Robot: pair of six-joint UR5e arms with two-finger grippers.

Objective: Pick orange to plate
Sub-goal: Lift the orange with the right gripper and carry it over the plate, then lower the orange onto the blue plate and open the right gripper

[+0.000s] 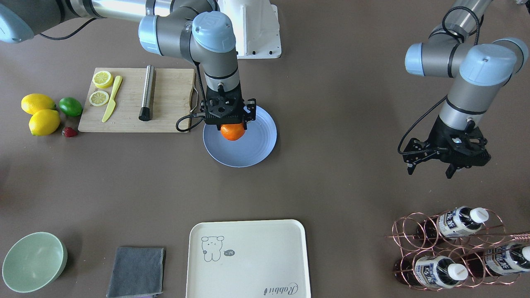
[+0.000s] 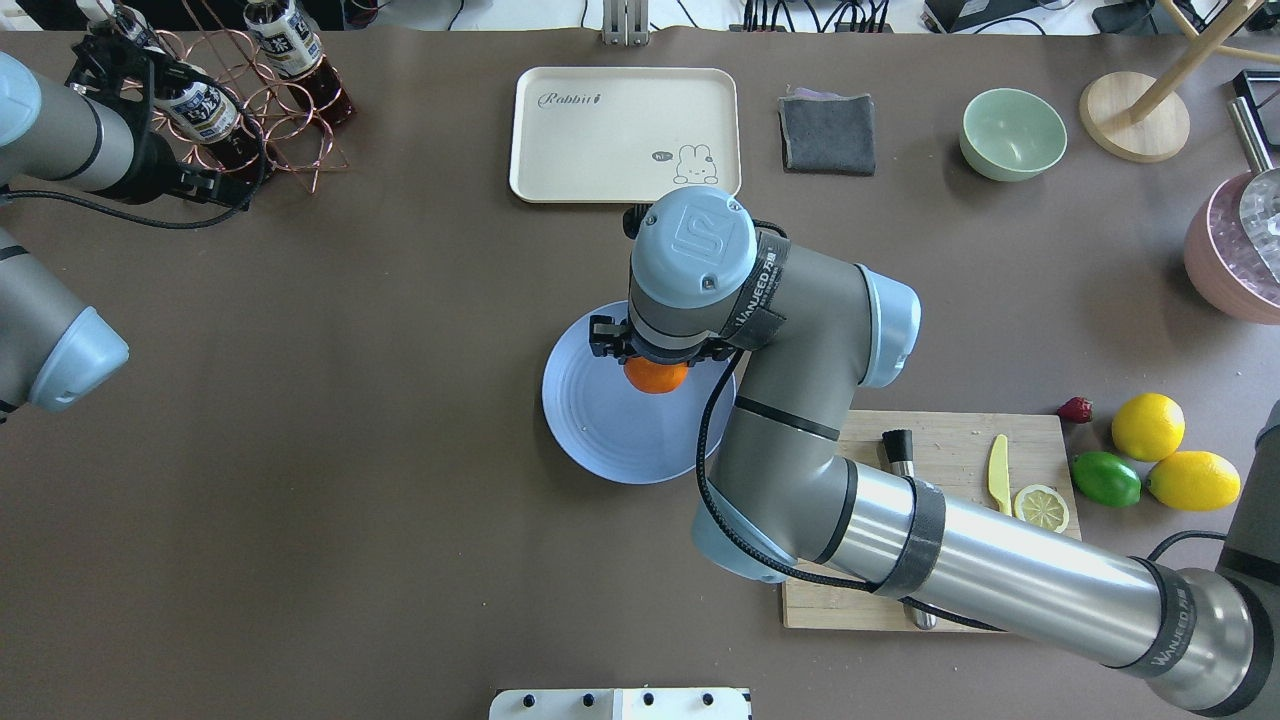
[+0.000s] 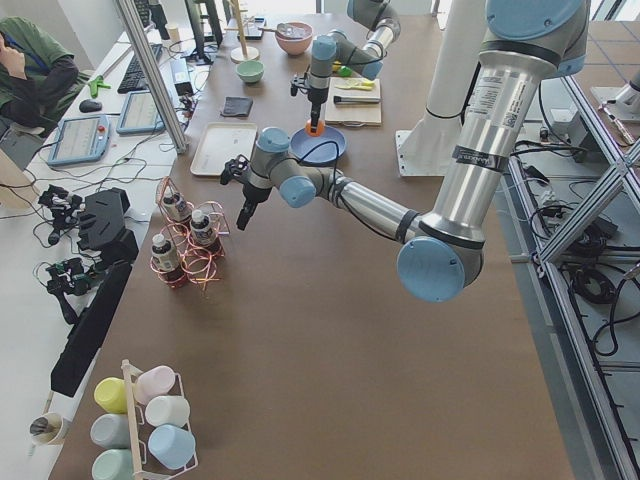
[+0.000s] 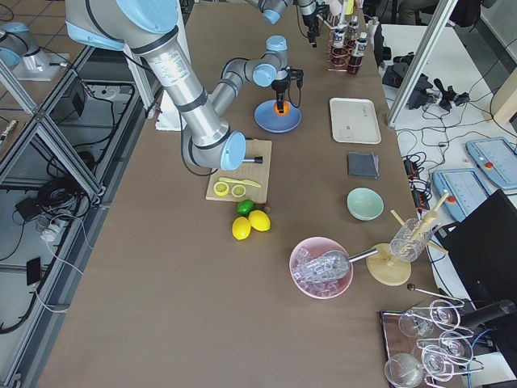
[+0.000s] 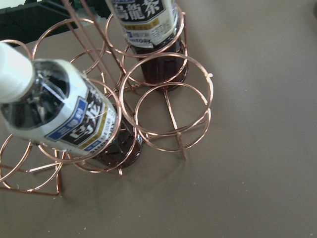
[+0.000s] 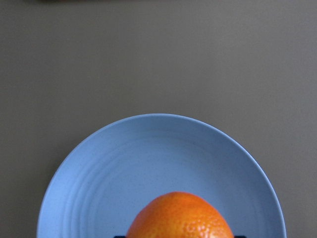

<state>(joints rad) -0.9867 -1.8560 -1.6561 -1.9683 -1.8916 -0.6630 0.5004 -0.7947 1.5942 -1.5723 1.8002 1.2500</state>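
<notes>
One orange (image 1: 232, 132), over the robot-side part of the plate (image 1: 256, 145), clasped between the jaws of the right gripper (image 1: 227, 122), which points straight down. Whether the fruit touches the plate surface is unclear. One left gripper (image 1: 430, 169), fingers spread wide, empty, hanging near the copper bottle rack (image 1: 414, 236).

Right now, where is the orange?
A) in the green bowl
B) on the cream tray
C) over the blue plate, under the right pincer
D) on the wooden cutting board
C: the orange shows inside the rim of the blue plate, directly beneath the right pincer, in both the front and overhead views.
</notes>
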